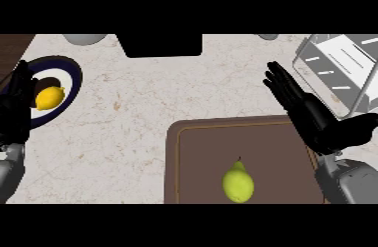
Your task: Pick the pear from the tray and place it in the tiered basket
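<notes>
Pear (238, 183) lies on brown tray (198, 156), untouched. R hand (314, 116) spread flat above tray's right edge, beside wire basket (336, 66). L hand (15, 111) rests w/ straight fingers at left edge.

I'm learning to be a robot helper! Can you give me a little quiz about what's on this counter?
1. True or false: the pear lies on the brown tray.
2. What lies on the dark round plate at the left? A) a lemon B) an apple C) a spoon
3. Fill in: the right robot hand is ____, with straight fingers, above the tray's right edge.

Key:
1. True. The pear lies near the tray's lower middle, untouched.
2. A. The yellow lemon is on the plate, beside the left robot hand.
3. Open. It holds nothing; the wire basket is at the upper right.
</notes>
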Controlling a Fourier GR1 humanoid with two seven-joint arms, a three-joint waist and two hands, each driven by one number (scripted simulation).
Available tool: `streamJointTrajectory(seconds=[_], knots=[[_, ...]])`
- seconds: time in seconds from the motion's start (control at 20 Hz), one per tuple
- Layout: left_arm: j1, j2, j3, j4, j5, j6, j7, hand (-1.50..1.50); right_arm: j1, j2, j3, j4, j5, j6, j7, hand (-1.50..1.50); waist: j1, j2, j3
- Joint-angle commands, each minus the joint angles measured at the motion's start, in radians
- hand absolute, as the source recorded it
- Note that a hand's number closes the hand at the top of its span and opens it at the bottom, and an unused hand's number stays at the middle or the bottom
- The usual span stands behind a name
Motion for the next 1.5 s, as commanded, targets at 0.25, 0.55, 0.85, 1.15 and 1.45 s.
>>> streamJointTrajectory(seconds=[0.25, 0.55, 0.85, 1.15, 1.45], knots=[[-0.010, -0.148, -0.134, -0.122, -0.038, -0.003, -0.061, 0.00, 0.141, 0.122, -0.364, 0.075, -0.413, -0.049, -0.042, 1.50, -0.023, 0.022, 0.000], [0.026, -0.216, -0.188, -0.127, -0.035, -0.003, -0.065, 0.00, 0.251, 0.254, -0.399, 0.159, -0.672, 0.053, 0.082, -1.50, -0.004, 0.021, -0.003], [0.031, -0.252, -0.196, -0.099, -0.076, -0.001, -0.081, 0.00, 0.423, 0.043, -0.496, 0.040, -0.784, 0.392, 0.150, -1.50, 0.016, 0.021, -0.008], [0.038, -0.270, -0.242, -0.127, -0.106, 0.023, -0.066, 0.00, 0.351, -0.275, -0.482, -0.041, -0.528, 0.529, 0.228, -1.50, 0.028, 0.019, -0.010], [0.033, -0.298, -0.253, -0.113, -0.133, 0.052, -0.074, 0.00, 0.259, -0.492, -0.465, -0.202, -0.389, 0.634, 0.319, -1.50, 0.039, 0.023, -0.011]])
